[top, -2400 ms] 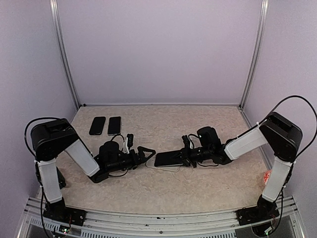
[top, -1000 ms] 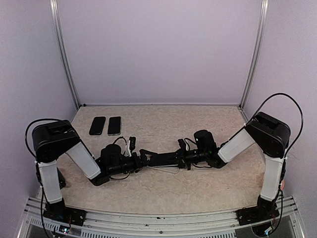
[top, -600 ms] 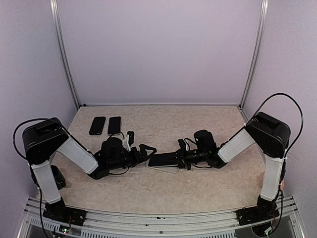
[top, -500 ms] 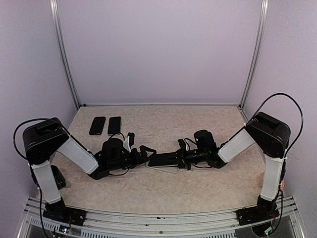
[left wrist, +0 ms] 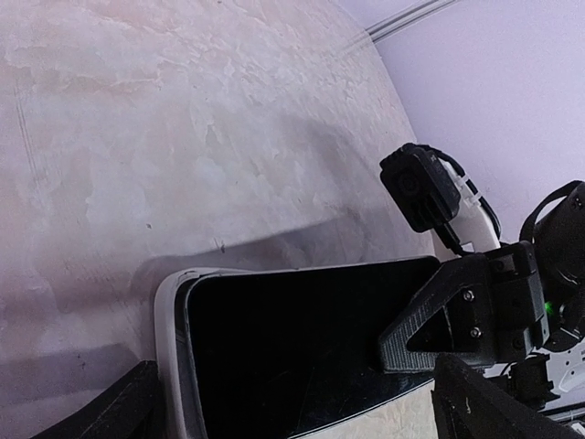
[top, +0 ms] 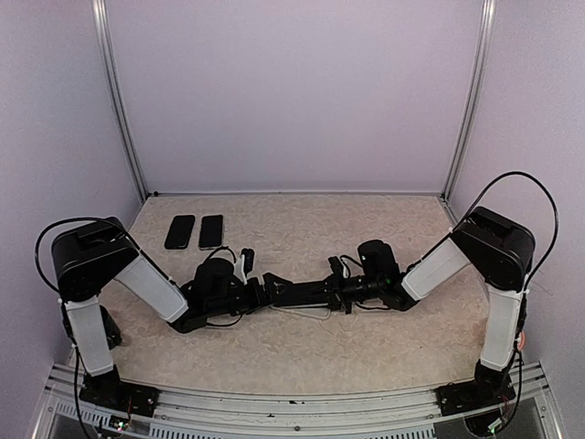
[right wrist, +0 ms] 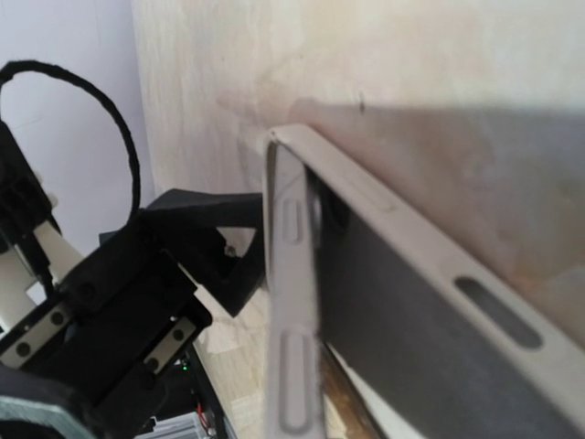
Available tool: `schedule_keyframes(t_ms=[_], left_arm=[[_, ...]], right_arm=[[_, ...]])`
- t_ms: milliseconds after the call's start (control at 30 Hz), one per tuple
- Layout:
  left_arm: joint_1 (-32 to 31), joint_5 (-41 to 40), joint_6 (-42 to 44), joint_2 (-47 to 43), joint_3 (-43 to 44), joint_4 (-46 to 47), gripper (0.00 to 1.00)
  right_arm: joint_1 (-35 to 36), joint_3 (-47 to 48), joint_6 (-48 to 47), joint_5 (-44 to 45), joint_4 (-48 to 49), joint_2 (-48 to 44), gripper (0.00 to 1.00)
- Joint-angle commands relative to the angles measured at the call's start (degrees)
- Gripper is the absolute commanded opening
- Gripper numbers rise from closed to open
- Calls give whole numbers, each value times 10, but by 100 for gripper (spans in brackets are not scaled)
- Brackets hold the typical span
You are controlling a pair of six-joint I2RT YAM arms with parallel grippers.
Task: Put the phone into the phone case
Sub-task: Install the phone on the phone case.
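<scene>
A black phone [top: 302, 293] lies low over the table's middle, held at its right end by my right gripper [top: 340, 289]. In the left wrist view the right gripper's finger [left wrist: 457, 311] rests on the phone's screen [left wrist: 302, 347]. The transparent phone case [top: 309, 312] lies under the phone, and its pale rim [left wrist: 169, 338] wraps the phone's left end. My left gripper [top: 265, 293] is open, its fingers [left wrist: 123, 412] wide on either side of that end. The right wrist view shows the case's rim with button slots [right wrist: 292, 302].
Two other black phones [top: 180, 231] [top: 211, 231] lie side by side at the back left. A red-and-white object [top: 521, 338] sits at the right edge behind the right arm. Walls enclose the table on three sides.
My left gripper drew back left, then moved right again up to the phone's left end. The right gripper and phone shifted left earlier and now hold still.
</scene>
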Motion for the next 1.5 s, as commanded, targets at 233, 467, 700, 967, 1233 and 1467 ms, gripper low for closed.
schedule_keyframes(t_ms=[233,467,700,967,1233,1467], left_arm=[[-18,39,-18,33,8,44,99],[-18,41,-16,28,7,44,99],[-15,48,-23,34,-5,72,99],[-9,62,-29,36,-12,94,99],[6,49,-25,3,-27,82,99],[20,30,-1,-39,-21,3,99]], right_arm=[[16,12,25,-18,37,35,0],[16,18,25,-21,40,43,0],[16,16,34,-43,88,58,0],[15,16,29,-61,128,66,0],[11,3,20,-58,132,52,0],[7,7,-42,-59,92,10,0]])
